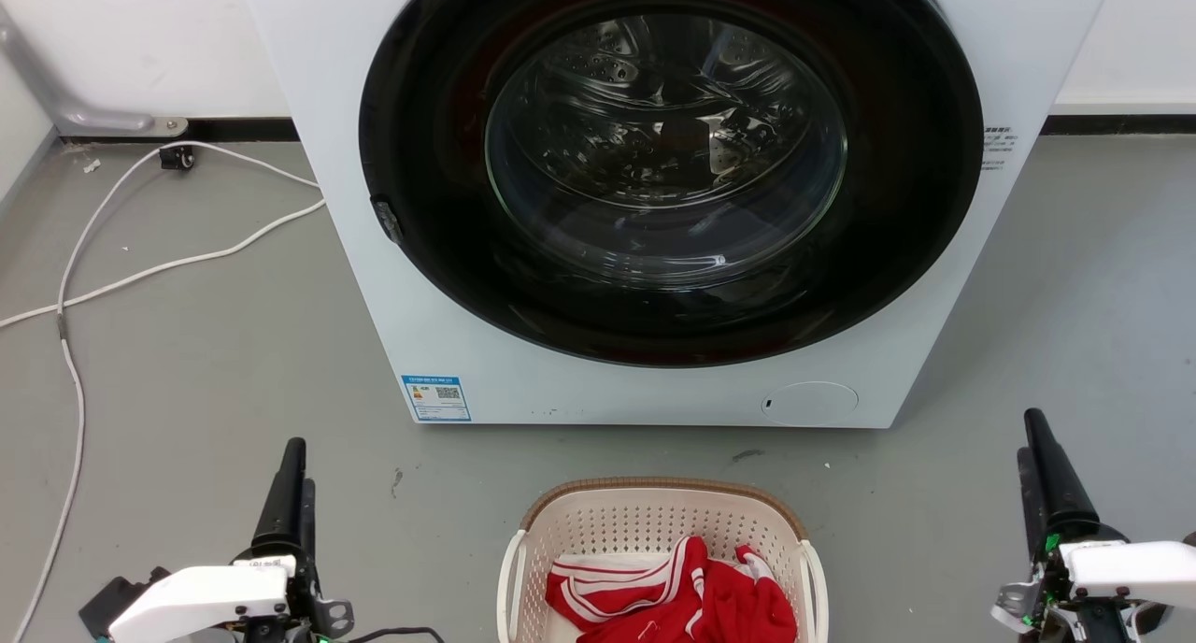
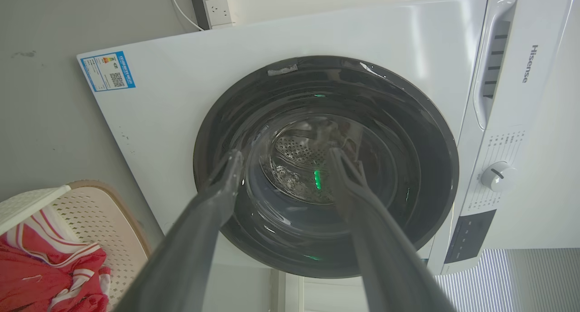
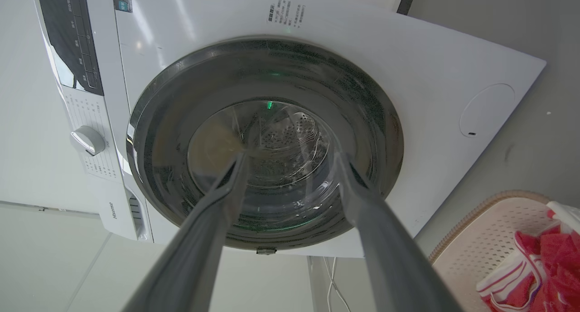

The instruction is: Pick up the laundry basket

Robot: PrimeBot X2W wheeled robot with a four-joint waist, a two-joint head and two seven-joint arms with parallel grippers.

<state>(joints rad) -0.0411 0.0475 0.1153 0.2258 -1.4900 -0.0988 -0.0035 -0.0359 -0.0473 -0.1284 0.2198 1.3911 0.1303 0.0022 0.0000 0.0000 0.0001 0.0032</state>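
The laundry basket (image 1: 654,517) stands on the floor at the bottom centre of the head view, just in front of the washing machine. It is cream-white and perforated, with a brown rim and white side handles, and it holds a red and white garment (image 1: 687,596). My left gripper (image 1: 299,465) is well to the left of the basket, and my right gripper (image 1: 1030,437) well to its right. Both are apart from it with fingers pointing at the machine. In the left wrist view my left gripper (image 2: 285,154) is open and empty, with the basket (image 2: 104,212) at lower left. My right gripper (image 3: 291,157) is open too, the basket (image 3: 489,230) at lower right.
A white front-loading washing machine (image 1: 374,250) with a dark round glass door (image 1: 668,157), shut, rises close behind the basket. A white cable (image 1: 140,269) trails over the grey floor at the left. Bare floor lies on both sides of the basket.
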